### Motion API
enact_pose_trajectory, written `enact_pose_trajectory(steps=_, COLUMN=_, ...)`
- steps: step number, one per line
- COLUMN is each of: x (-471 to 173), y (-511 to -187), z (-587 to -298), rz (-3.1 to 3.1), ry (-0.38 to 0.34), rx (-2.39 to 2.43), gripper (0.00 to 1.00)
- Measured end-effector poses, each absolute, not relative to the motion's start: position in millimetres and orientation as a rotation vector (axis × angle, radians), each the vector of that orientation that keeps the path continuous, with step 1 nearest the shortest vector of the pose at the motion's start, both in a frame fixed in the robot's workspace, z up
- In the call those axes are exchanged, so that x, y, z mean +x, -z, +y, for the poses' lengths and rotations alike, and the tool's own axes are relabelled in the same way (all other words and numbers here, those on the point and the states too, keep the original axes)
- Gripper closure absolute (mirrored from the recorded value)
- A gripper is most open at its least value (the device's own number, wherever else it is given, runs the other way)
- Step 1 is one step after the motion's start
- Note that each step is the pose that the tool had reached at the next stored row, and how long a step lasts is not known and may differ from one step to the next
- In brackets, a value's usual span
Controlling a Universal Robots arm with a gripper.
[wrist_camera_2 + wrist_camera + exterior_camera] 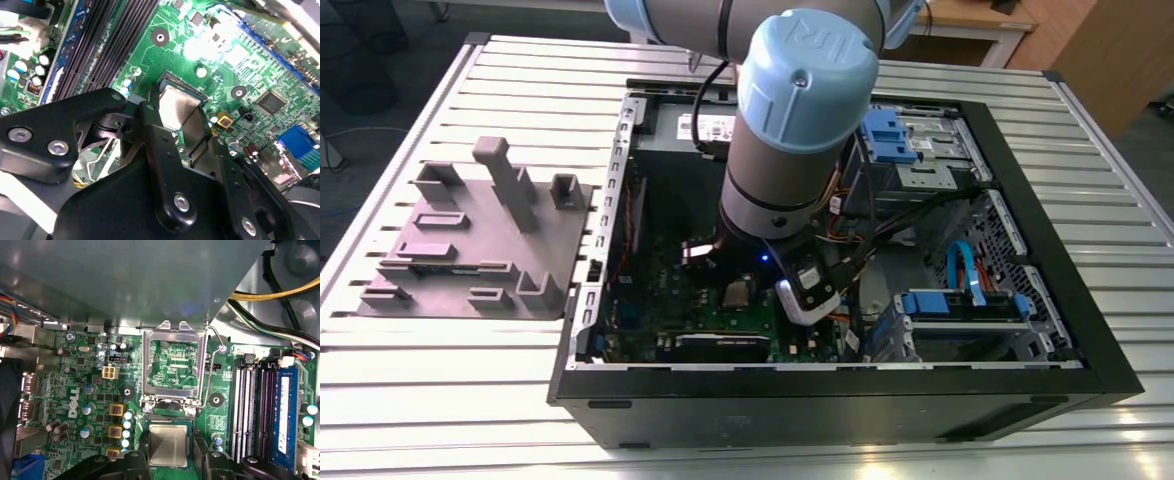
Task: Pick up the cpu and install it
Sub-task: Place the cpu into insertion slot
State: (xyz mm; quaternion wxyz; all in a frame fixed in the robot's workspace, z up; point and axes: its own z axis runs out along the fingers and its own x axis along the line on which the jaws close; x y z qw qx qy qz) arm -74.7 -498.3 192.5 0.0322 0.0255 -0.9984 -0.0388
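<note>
The cpu is a small square chip with a silvery top. It lies flat in the motherboard socket, just below the open metal load plate, which is flipped up. My gripper stands over it, with one black finger at one side of the chip and the other finger at the opposite side, both close against its edges. The second wrist view shows the cpu between the same fingers. In the exterior view the cpu sits under the arm, inside the open computer case.
The black computer case lies open on a slatted metal table. A grey holder block with upright posts stands at the exterior view's left. Memory slots and a blue stick lie beside the socket. Cables and blue drive brackets crowd the case.
</note>
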Motion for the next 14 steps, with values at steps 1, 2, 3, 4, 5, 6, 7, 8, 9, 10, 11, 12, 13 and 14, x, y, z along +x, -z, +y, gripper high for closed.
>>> enact_pose_trajectory(steps=1, x=-74.7, y=-192.5, z=-498.4, rz=-3.074, ry=0.119, rx=0.071, gripper=0.57)
enact_pose_trajectory(steps=2, x=-74.6, y=-192.3, z=-498.4, rz=-3.075, ry=0.120, rx=0.059, gripper=0.57)
enact_pose_trajectory(steps=3, x=-74.6, y=-192.0, z=-498.4, rz=-3.076, ry=0.121, rx=0.039, gripper=0.57)
enact_pose_trajectory(steps=4, x=-74.6, y=-191.8, z=-498.5, rz=-3.076, ry=0.121, rx=0.014, gripper=0.57)
enact_pose_trajectory(steps=5, x=-74.6, y=-191.6, z=-498.5, rz=-3.077, ry=0.122, rx=-0.014, gripper=0.57)
enact_pose_trajectory(steps=6, x=-74.7, y=-191.5, z=-498.4, rz=-3.077, ry=0.123, rx=-0.030, gripper=0.57)
enact_pose_trajectory(steps=7, x=-75.1, y=-191.4, z=-498.4, rz=-3.077, ry=0.123, rx=-0.034, gripper=0.57)
enact_pose_trajectory(steps=8, x=-75.4, y=-191.3, z=-498.5, rz=-3.077, ry=0.123, rx=-0.034, gripper=0.57)
enact_pose_trajectory(steps=9, x=-75.8, y=-191.3, z=-498.7, rz=-3.077, ry=0.123, rx=-0.034, gripper=0.57)
enact_pose_trajectory(steps=10, x=-75.9, y=-191.1, z=-498.8, rz=-3.077, ry=0.123, rx=-0.034, gripper=0.57)
enact_pose_trajectory(steps=11, x=-76.0, y=-190.9, z=-498.9, rz=-3.077, ry=0.123, rx=-0.033, gripper=0.57)
enact_pose_trajectory(steps=12, x=-76.0, y=-190.8, z=-498.9, rz=-3.077, ry=0.123, rx=-0.032, gripper=0.57)
enact_pose_trajectory(steps=13, x=-76.0, y=-190.7, z=-499.0, rz=-3.077, ry=0.123, rx=-0.030, gripper=0.57)
enact_pose_trajectory(steps=14, x=-76.0, y=-190.5, z=-499.0, rz=-3.077, ry=0.123, rx=-0.029, gripper=0.57)
